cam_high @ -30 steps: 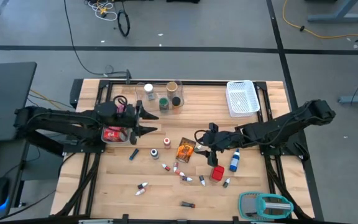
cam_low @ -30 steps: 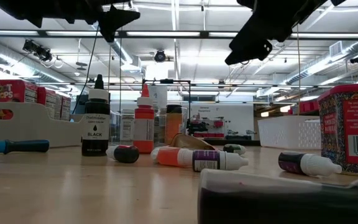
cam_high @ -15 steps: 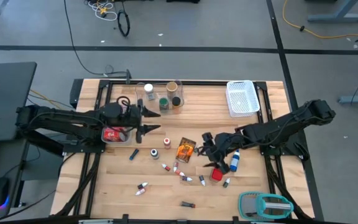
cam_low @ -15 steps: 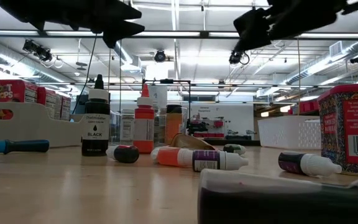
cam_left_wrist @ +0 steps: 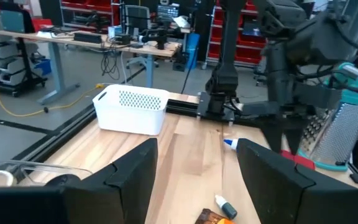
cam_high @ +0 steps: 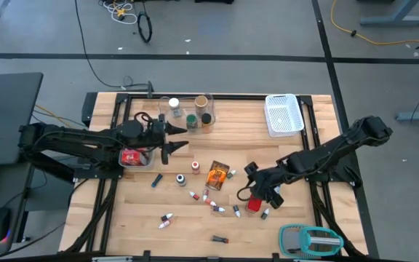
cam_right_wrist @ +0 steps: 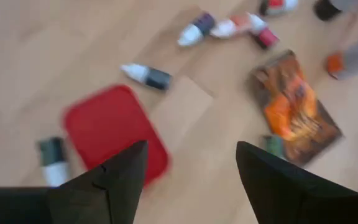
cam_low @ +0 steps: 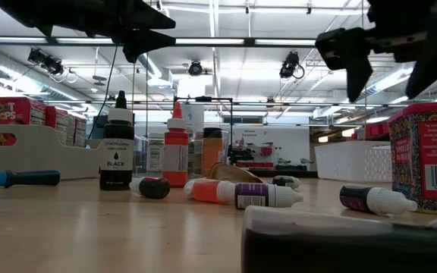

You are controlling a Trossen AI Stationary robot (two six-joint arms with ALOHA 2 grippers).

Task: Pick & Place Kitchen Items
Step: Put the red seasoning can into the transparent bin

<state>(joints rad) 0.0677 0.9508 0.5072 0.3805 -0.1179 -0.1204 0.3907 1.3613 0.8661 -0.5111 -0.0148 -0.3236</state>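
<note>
Over the middle of the bench, from the high view, both arms are seen reaching inward. The left gripper (cam_high: pixel 172 143) is held above the left-centre area, just beside the clear tray (cam_high: pixel 132 158) with its red packet, fingers spread and nothing between them. The right gripper (cam_high: pixel 255 191) is moving over the red box (cam_high: pixel 254 204) toward the front edge, right of centre, also spread and empty. The orange packet (cam_high: pixel 217 176) is found mid-bench, with small vials (cam_high: pixel 214 205) scattered in front of it. A few jars (cam_high: pixel 193 121) are lined up near the back edge, and the white mesh basket (cam_high: pixel 283 115) is sat at the back right corner. A teal-and-grey gadget (cam_high: pixel 308 239) is at the front right corner.

In the low view, a black bottle (cam_low: pixel 117 152) and an orange bottle (cam_low: pixel 175 155) are stood upright, and vials lie on their sides on the wood.

In the left wrist view, the left gripper's fingers (cam_left_wrist: pixel 133 173) are seen apart, with the basket (cam_left_wrist: pixel 131 111) ahead.

In the right wrist view, the red box (cam_right_wrist: pixel 114 132) and the orange packet (cam_right_wrist: pixel 296 107) are seen below the parted fingers (cam_right_wrist: pixel 119 174), not touched.
</note>
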